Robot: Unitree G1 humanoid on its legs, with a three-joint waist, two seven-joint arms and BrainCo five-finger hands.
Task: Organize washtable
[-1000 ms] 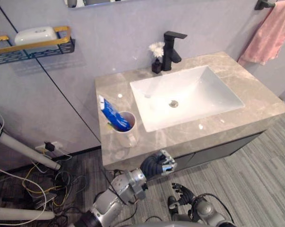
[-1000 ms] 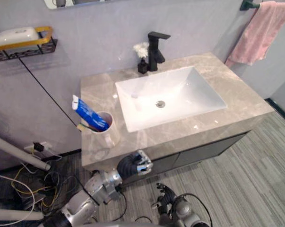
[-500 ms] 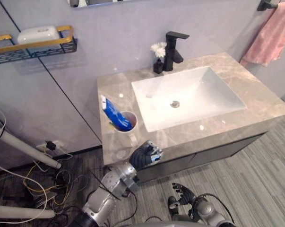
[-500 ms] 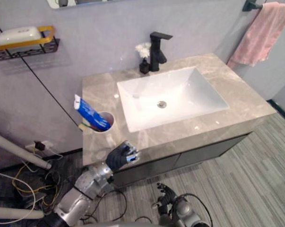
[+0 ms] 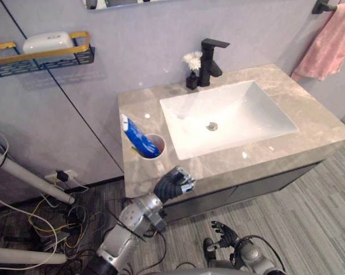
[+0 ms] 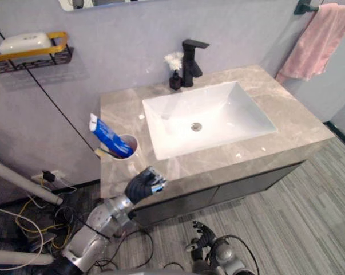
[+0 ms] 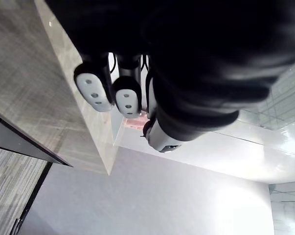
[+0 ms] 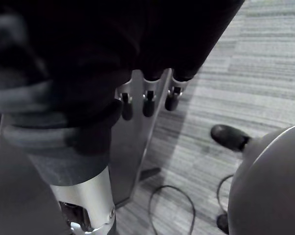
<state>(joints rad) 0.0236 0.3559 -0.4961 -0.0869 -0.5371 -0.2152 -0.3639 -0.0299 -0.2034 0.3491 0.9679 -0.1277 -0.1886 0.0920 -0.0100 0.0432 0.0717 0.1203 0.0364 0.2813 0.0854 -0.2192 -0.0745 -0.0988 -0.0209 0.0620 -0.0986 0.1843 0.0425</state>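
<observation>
A white cup (image 5: 154, 150) stands at the front left of the marble washtable (image 5: 137, 107), with a blue toothpaste tube (image 5: 135, 135) leaning out of it. My left hand (image 5: 172, 184) hovers at the counter's front edge, just right of and below the cup, apart from it, fingers curled and holding nothing. In the left wrist view its fingertips (image 7: 94, 91) fold back toward the cover. My right hand (image 5: 223, 232) hangs low above the floor with relaxed, spread fingers.
A white sink basin (image 5: 248, 102) fills the middle of the counter, with a black faucet (image 5: 209, 56) and a small black vase of white flowers (image 5: 190, 71) behind it. A pink towel (image 5: 330, 39) hangs at the right. A wall shelf (image 5: 43, 56) holds a white box.
My left hand has moved left and upward along the counter's front edge, closer to the cup. The right hand stays low by the floor.
</observation>
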